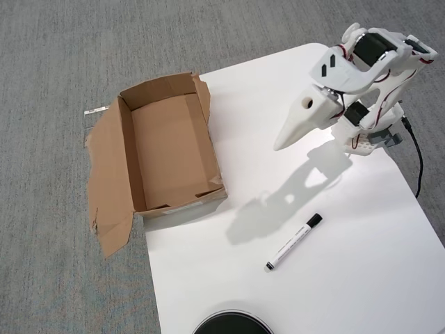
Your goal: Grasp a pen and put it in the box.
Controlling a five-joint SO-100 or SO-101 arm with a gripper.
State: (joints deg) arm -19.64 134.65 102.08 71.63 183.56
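In the overhead view the gripper (pixel 281 144) hangs above the white table (pixel 361 278) with its tip pointing down-left, fingers pressed together and holding nothing. The pen (pixel 293 241) lies well apart, lower on the tabletop (black cap toward the upper right). The box (pixel 118 163) sits open at the table's left edge

A small robot arm (pixel 361 62) was built from glossy white plastic shells. Black servo motors were set between the segments, and thin red wires were looped along the joints. Two short dark slots were cut into one upper panel. The gripper (pixel 281 145) was formed as a long, tapering white beak with one round hole. A black cable (pixel 415 156) was attached at the base.
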